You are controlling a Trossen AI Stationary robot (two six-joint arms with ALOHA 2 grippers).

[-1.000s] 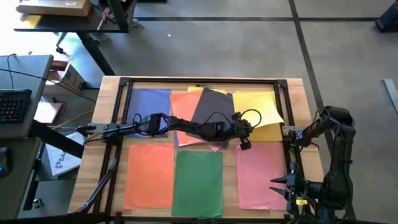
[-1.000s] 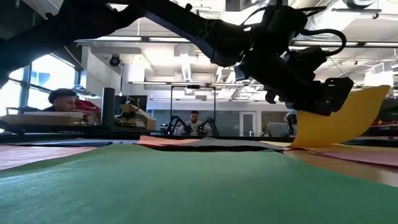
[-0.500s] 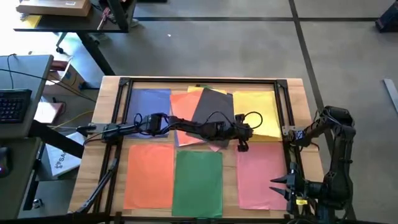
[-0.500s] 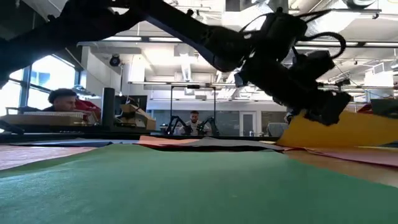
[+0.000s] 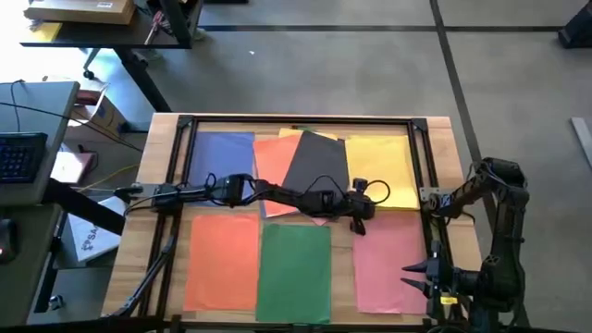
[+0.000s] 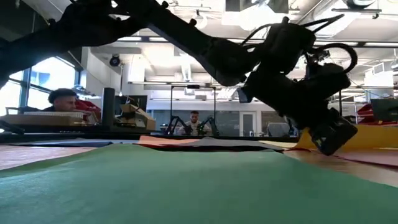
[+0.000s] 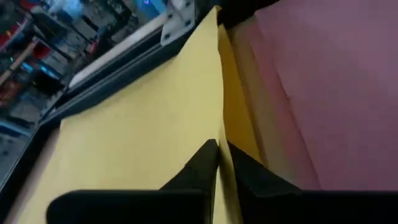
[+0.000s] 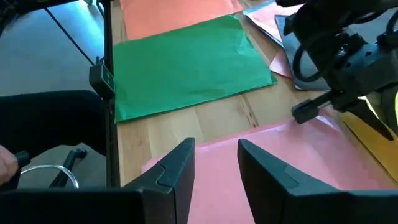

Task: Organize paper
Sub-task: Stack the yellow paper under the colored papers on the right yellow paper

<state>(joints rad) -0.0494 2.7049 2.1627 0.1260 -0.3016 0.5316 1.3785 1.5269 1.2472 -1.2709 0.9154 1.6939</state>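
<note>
left gripper (image 7: 217,163) pinching yellow paper (image 7: 143,130) edge beside pink paper (image 7: 323,81); right gripper (image 8: 214,165) spread, parked at table (image 5: 435,139) corner.

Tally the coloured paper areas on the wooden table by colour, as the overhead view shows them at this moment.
Blue paper: 1
Orange paper: 2 (the other at the far side)
Dark grey paper: 1
Yellow paper: 2
Green paper: 1
Pink paper: 2
Total: 9 visible areas; stacked sheets cannot be counted.
</note>
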